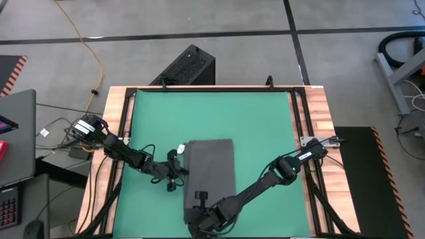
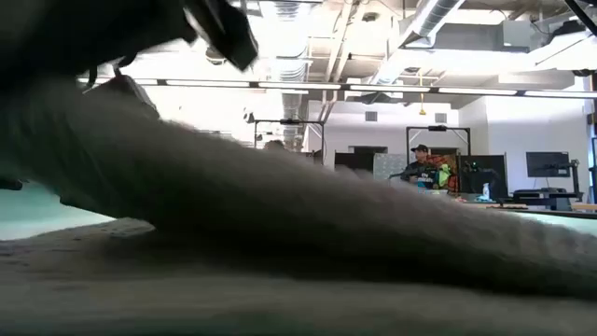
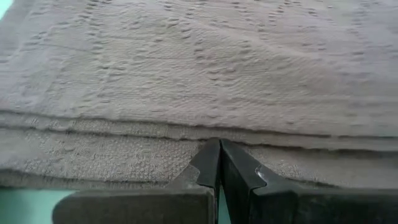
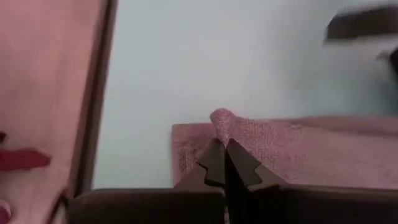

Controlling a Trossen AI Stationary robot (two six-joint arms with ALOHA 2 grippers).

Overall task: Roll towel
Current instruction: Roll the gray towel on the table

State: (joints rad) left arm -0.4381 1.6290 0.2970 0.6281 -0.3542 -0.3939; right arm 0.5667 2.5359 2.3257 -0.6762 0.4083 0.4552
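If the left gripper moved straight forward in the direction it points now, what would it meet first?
The towel. The left gripper, shut, already sits at the towel's folded side edge, seemingly touching it, so going on would likely push into the layered cloth at once.

The towel [image 1: 211, 169] is soft dark grey cloth with a rough, ribbed woven texture and matt finish. It lies on a smooth matt green mat [image 1: 252, 119]. The table [image 1: 320, 113] rim shows striped wood grain, edged by dark framing.
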